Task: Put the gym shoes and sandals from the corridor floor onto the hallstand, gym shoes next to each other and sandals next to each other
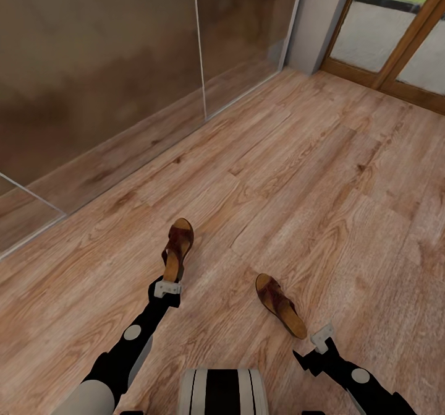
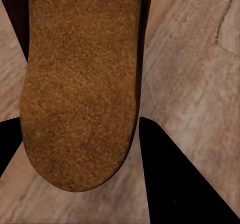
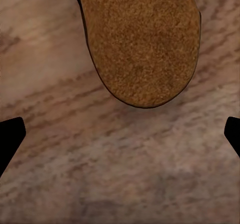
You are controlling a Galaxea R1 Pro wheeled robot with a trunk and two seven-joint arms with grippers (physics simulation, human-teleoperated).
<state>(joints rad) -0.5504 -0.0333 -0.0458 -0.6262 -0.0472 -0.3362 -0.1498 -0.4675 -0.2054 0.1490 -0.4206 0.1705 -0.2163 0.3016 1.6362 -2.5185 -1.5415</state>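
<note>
Left sandal (image 1: 177, 249) is held in the left gripper, heel toward the robot. Left gripper (image 1: 167, 289) at that heel, fingers (image 2: 170, 184) closed on either side of the tan insole. Right sandal (image 1: 281, 305) on the floor, well apart from the first. Right gripper (image 1: 322, 337) just beside its heel, spread wide, holding nothing. Glass panels (image 1: 123, 62) along the left wall.

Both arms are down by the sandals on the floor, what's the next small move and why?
Probably bring the right gripper to the right sandal's heel: in the left wrist view the left sandal's heel is already gripped between the fingers. The right gripper is short of the right sandal, so it should move in next.
</note>
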